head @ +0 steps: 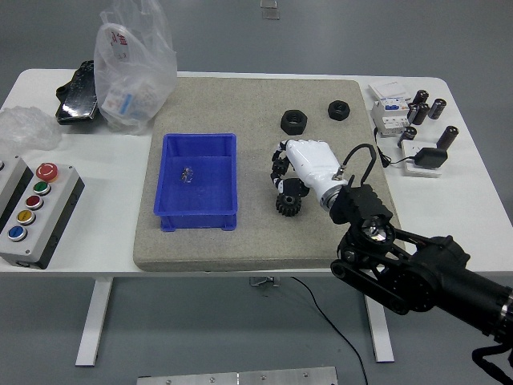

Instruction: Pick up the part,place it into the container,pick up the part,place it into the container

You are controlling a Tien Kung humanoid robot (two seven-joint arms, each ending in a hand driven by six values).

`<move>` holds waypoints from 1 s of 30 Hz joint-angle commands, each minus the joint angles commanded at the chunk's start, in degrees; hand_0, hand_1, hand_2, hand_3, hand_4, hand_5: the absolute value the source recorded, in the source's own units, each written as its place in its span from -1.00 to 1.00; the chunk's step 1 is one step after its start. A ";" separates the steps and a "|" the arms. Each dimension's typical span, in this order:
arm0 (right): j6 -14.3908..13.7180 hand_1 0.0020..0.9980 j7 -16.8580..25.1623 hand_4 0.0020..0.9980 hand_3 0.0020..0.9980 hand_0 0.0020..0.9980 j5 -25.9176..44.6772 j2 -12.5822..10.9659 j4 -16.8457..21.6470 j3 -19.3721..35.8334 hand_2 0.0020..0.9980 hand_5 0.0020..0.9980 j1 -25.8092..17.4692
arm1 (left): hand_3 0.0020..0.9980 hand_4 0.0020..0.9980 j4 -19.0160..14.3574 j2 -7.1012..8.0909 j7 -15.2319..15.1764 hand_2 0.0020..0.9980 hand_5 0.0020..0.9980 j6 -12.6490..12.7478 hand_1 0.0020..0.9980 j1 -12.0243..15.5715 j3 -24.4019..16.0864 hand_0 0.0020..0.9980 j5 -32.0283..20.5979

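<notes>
1. Right hand [298, 166]: white shell with black fingers, reaching in from the lower right on a black arm [409, 269] over the grey mat [240, 233].
2. Fingers [278, 164]: curled downward, overlapping the top edge of the larger black gear in view. Cannot tell whether contact is made with any gear, or whether one is lifted off the mat.
3. Larger gear's position: flat on the mat, partly covered by the hand, to the right of the blue bin [171, 215] and apart from it.
4. Blue bin: upright on the left half of the mat; one small pale metal part [187, 174] lying on its floor.
5. Two black nuts: larger nut [293, 122] on the mat beyond the hand, smaller nut [339, 110] near the mat's far right corner, well apart from each other.
6. Right of the mat, on the white table [473, 192]: a white electrical unit [389, 108], several black cylinders [426, 108], and a black block on a white plate [426, 158].
7. Left of the mat: a grey button box [34, 210] with red, green, yellow and blue buttons, at the near left.
8. Far left corner: a clear plastic bag [132, 64] with contents, beside a black object [78, 95]; crumpled clear wrap [26, 128] near the table's left edge.
</notes>
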 joint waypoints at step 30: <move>3.00 0.30 -0.40 0.25 0.45 -0.38 -0.49 2.68 5.64 -9.26 0.50 -0.39 4.42 | 0.35 0.57 0.00 -0.04 0.23 0.31 -0.23 -0.02 0.30 -0.08 0.01 0.35 0.41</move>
